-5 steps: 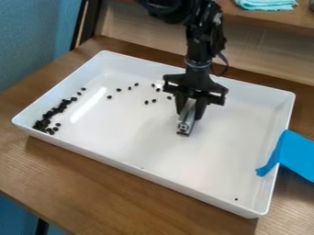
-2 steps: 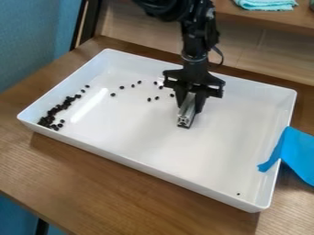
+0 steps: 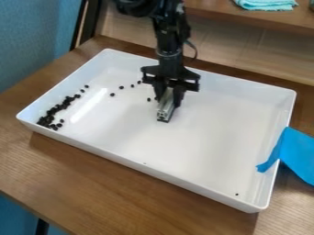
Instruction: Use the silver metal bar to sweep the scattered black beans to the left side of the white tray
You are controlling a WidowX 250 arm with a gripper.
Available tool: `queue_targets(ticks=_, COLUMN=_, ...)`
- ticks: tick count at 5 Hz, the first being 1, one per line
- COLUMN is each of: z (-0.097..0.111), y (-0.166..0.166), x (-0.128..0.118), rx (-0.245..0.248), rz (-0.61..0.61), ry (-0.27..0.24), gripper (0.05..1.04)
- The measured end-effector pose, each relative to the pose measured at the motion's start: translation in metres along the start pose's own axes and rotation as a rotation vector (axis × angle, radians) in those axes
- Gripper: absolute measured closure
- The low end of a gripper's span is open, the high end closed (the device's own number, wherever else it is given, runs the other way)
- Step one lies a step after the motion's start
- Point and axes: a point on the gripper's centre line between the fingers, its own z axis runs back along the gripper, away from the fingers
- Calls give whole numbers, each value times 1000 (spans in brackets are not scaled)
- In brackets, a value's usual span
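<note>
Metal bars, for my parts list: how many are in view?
1. The metal bar is in the gripper, inside the white tray; the gripper partly hides its upper end.

We've got a brown wood-grain desk (image 3: 92,181) here, filling lots of the lower frame, with a big white tray (image 3: 147,170) sitting mid-frame, kinda angled, and blue material (image 3: 299,151) over its right rim.

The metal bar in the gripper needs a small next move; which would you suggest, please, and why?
I would probably ease the metal bar in the gripper slightly toward the dark cluster, because a few loose dark beads lie scattered between them.
</note>
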Motion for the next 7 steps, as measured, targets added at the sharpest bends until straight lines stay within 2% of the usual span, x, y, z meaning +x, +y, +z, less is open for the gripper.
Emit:
queue_targets(ticks=4, z=-1, y=80, x=-8, rx=9, rz=96, ry=47, gripper=691)
queue_targets(ticks=5, z=0, y=99, x=-15, rx=29, rz=99, ry=29, gripper=691)
queue_targets(ticks=6, z=3, y=116, x=-18, rx=117, rz=63, ry=-59, gripper=691)
queue_targets(ticks=7, z=4, y=130, x=-16, rx=161, rz=43, ry=-74, gripper=691)
